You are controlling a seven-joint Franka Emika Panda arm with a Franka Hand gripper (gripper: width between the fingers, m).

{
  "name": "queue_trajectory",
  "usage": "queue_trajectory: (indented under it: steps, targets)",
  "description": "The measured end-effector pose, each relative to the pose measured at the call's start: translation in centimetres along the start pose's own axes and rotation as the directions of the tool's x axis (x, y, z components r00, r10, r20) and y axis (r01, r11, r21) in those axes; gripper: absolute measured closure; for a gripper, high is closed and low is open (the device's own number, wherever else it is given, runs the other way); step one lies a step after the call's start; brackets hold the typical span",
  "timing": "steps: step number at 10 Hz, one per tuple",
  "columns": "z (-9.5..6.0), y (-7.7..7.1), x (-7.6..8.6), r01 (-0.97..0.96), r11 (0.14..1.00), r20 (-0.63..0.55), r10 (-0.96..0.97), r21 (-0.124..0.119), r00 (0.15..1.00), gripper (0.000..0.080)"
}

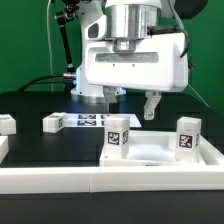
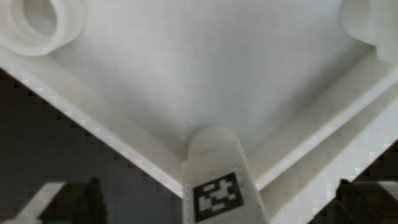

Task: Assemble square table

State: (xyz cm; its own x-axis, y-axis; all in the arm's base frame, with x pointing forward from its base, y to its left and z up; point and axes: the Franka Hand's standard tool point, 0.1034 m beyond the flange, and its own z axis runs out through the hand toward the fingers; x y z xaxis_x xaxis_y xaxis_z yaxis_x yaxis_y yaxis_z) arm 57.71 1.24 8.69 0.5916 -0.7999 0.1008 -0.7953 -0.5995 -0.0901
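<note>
The square table top (image 1: 150,152) lies at the front, on the exterior view's right, a white tray with a raised rim. Two tagged white legs stand upright on it, one at its near-left corner (image 1: 117,136) and one at its right corner (image 1: 188,136). Two more legs (image 1: 52,122) (image 1: 5,123) lie loose on the black surface to the left. My gripper (image 1: 130,103) hangs open just above and behind the near-left leg. In the wrist view that leg (image 2: 217,180) stands in the top's corner (image 2: 196,80) between my spread fingers (image 2: 63,200), clear of both. My gripper (image 2: 214,205) holds nothing.
The marker board (image 1: 95,120) lies flat on the black surface behind the table top. A long white rail (image 1: 90,182) borders the front edge. Another upright leg (image 2: 39,25) shows at the wrist view's far corner. Cables run along the back left.
</note>
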Motion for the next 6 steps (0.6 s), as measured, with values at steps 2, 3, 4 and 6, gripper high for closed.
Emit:
queue_trajectory:
  steps: [2, 3, 4, 6]
  targets:
    - [0.1, 1.0, -1.9, -0.131, 0.991, 0.009, 0.131, -0.001, 0.991, 0.0150]
    - [0.2, 1.3, -2.5, -0.168, 0.986, -0.007, 0.168, 0.022, 0.986, 0.0150]
    - [0.3, 1.4, -2.6, -0.174, 0.985, -0.005, 0.174, 0.022, 0.985, 0.0150]
    - [0.4, 1.3, -2.8, -0.277, 0.961, 0.005, 0.277, 0.027, 0.961, 0.0150]
